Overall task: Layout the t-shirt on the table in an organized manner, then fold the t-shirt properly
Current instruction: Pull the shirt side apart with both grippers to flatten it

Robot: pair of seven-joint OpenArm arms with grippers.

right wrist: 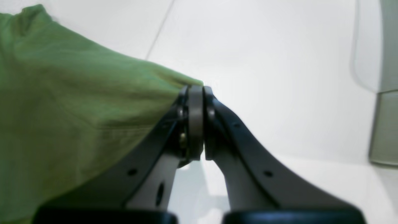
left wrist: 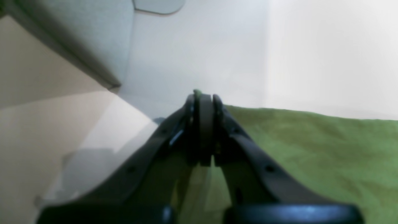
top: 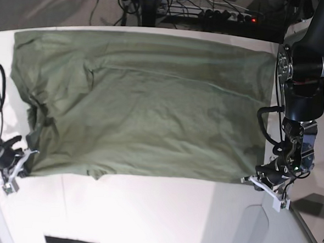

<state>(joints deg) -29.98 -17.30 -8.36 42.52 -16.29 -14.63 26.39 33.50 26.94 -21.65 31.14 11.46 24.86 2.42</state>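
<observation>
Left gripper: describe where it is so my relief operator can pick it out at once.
Find the white table with the green t-shirt spread across it in the base view. Follow the shirt's near edge to that view's right corner; the left gripper is pinched shut on that corner. Unlike the right gripper, it hangs from the bulky black arm.

Grey floor [top: 42, 4], tangled cables [top: 223, 12]

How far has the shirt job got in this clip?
Done: the t-shirt lies spread across the table. In hand: the left end effector and right end effector each pinch a near corner. Left: wrinkles remain; no fold made yet.
</observation>
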